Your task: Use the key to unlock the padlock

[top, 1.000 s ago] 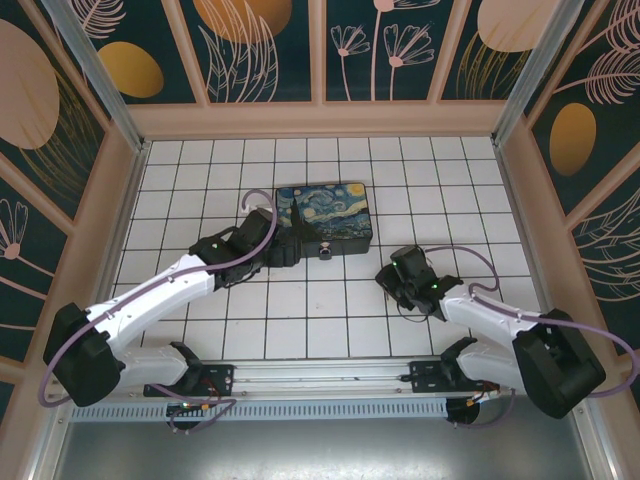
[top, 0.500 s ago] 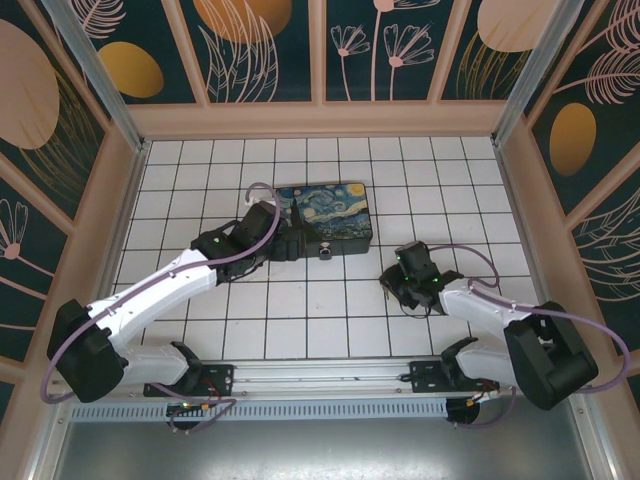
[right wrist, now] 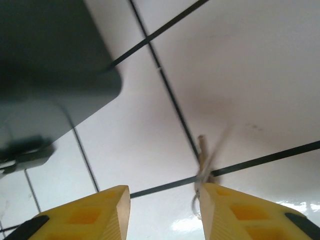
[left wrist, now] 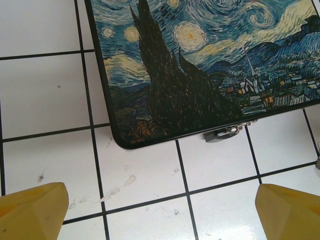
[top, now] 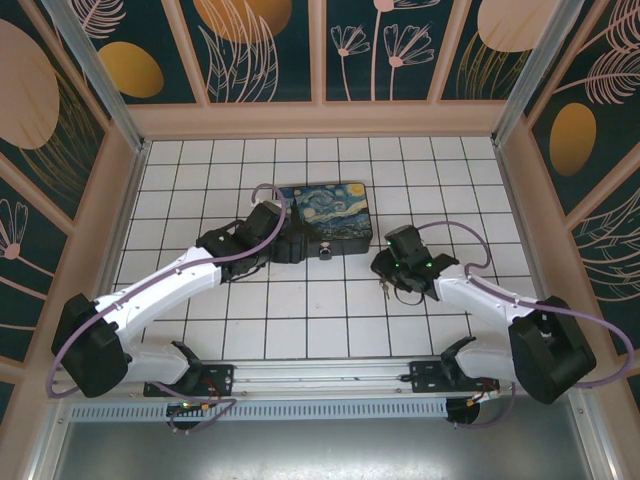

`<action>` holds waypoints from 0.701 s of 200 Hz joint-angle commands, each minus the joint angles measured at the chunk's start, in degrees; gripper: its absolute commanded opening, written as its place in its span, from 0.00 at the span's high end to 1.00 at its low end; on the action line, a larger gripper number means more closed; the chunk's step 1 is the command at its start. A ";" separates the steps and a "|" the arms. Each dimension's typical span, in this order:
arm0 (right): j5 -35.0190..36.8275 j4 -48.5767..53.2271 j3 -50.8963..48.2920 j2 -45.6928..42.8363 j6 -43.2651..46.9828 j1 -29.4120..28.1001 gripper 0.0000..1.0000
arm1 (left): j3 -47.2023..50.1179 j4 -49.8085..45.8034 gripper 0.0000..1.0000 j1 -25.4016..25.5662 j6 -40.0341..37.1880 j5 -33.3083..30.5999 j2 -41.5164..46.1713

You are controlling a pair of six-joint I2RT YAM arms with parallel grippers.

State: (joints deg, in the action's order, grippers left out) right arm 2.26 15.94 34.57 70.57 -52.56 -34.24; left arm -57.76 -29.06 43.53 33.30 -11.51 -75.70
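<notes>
The left claw (left wrist: 160,207) hangs released over the tiled surface (left wrist: 45,95), just short of the starry box (left wrist: 190,65); the padlock (left wrist: 223,134) sits at the box's front edge. Further right, the key (right wrist: 203,157) lies flat just beside one finger of the released right claw (right wrist: 165,202); closing off-centre could flick it away

A white tiled counter (top: 200,170) crossed by thin dark grid lines. A flat black box (top: 325,213) with a swirling starry-night lid lies near the middle, a little toward the back. A small silvery padlock (top: 326,250) hangs at the latch on the box's near edge. A slim key (top: 383,290) lies apart on the tiles, right of the padlock. Faint smudges (left wrist: 120,182) mark the tile beside the box's near left corner.
</notes>
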 commanded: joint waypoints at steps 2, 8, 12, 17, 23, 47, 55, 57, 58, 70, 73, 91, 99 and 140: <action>4.05 5.63 1.64 1.30 1.13 -2.93 0.61 | -0.21 1.47 0.04 0.24 -1.13 0.87 -0.48; 4.15 5.31 1.43 1.48 0.67 -3.33 0.61 | -0.01 1.54 0.04 0.20 -1.08 0.87 -0.49; 4.11 4.80 1.19 1.68 0.47 -3.60 0.61 | 0.04 1.60 0.04 0.18 -1.08 0.81 -0.38; 4.06 4.37 0.76 1.96 0.08 -3.76 0.61 | 0.10 1.72 0.04 0.24 -1.02 0.79 -0.36; 4.22 4.26 0.46 2.26 -0.64 -3.79 0.61 | 0.18 1.68 0.04 0.24 -1.04 0.87 -0.40; 5.27 4.88 -1.14 0.95 -3.71 -3.74 0.59 | 0.10 1.17 0.04 0.22 -1.13 0.62 -0.25; 5.47 4.68 -1.96 -0.22 -4.63 -3.64 0.59 | 0.16 1.02 0.04 0.20 -1.13 0.45 -0.03; 5.43 4.48 -2.16 -0.55 -4.79 -3.55 0.59 | 0.20 1.02 0.04 0.23 -1.13 0.39 0.01; 5.41 4.38 -2.23 -0.71 -4.81 -3.51 0.59 | 0.24 1.02 0.04 0.24 -1.13 0.37 0.06; 4.53 3.33 -3.07 -1.81 -4.75 -2.52 0.60 | 0.26 1.04 0.04 0.24 -1.12 0.26 0.27; 4.32 3.04 -3.10 -1.91 -4.53 -2.29 0.60 | 0.22 1.02 0.04 0.22 -1.13 0.26 0.29; 2.75 2.20 -2.84 -0.70 -1.81 -0.35 0.63 | 0.15 1.28 0.04 0.23 -1.19 0.43 0.00; 2.34 2.21 -2.56 0.30 -0.48 0.38 0.65 | 0.14 1.37 0.04 0.18 -1.20 0.52 -0.09; 0.34 0.21 -1.18 5.02 5.15 1.85 0.71 | 0.53 2.20 0.04 0.18 -1.13 0.49 -0.19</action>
State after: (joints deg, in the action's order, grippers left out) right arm 3.97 17.82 32.12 73.30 -51.35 -33.01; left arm -57.76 -28.47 43.53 33.04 -10.92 -75.81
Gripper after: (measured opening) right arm 0.299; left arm 0.956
